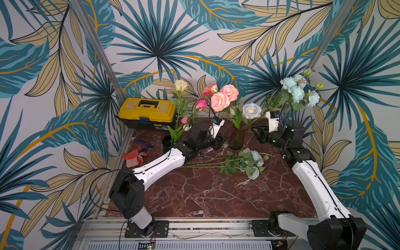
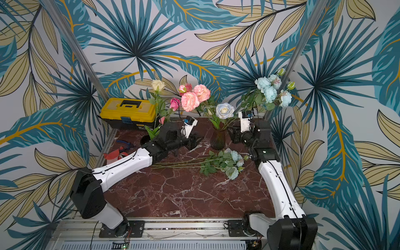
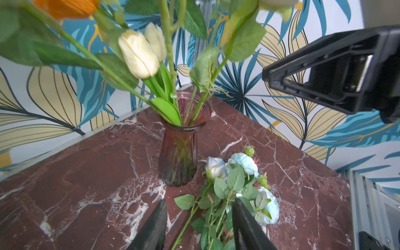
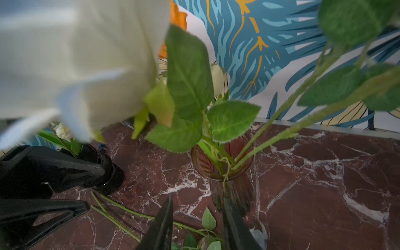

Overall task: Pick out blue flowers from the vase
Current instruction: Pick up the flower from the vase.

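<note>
Blue flowers [image 1: 299,91] lean from the vase [image 1: 236,139] toward the table [image 1: 194,190] corner; left gripper [image 3: 200,200] and right gripper [image 4: 198,197] parted, empty.

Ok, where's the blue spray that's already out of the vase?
The blue spray lies flat on the table in both top views, just in front of the vase, blooms toward the right arm.

- Both top views are bright and evenly lit; the arms [image 1: 160,164] cast only faint, soft shadows on the marble table [image 1: 216,194].
- The straight frame posts [image 1: 96,43] bow slightly toward the edges (a wide-angle lens effect).
- Right wrist view: a white bloom [image 4: 75,65] near the lens is heavily blurred.
- Left wrist view: the vase [image 3: 179,155] is sharp, the upper leaves [image 3: 26,43] soft.
</note>
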Robot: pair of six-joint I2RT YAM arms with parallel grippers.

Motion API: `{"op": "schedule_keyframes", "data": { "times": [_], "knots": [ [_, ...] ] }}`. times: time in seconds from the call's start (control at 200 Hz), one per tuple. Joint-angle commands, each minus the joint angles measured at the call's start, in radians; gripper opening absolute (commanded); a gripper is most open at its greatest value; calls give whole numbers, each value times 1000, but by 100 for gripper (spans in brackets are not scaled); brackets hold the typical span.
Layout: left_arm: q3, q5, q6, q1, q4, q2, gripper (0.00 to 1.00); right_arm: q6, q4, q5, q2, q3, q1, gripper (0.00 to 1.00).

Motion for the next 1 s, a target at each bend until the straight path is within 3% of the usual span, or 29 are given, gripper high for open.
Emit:
{"op": "schedule_keyframes", "data": {
  "times": [0.0,0.506,0.996],
  "knots": [
    [-30,24,19,-10,7,-38,49,-14,94,24,6,-31,2,38],
    [-74,28,0,-36,7,-23,49,2,204,-24,214,82,4,38],
    [-56,36,16,-36,7,7,49,-21,195,-19,311,170,41,36]
  ]
}}
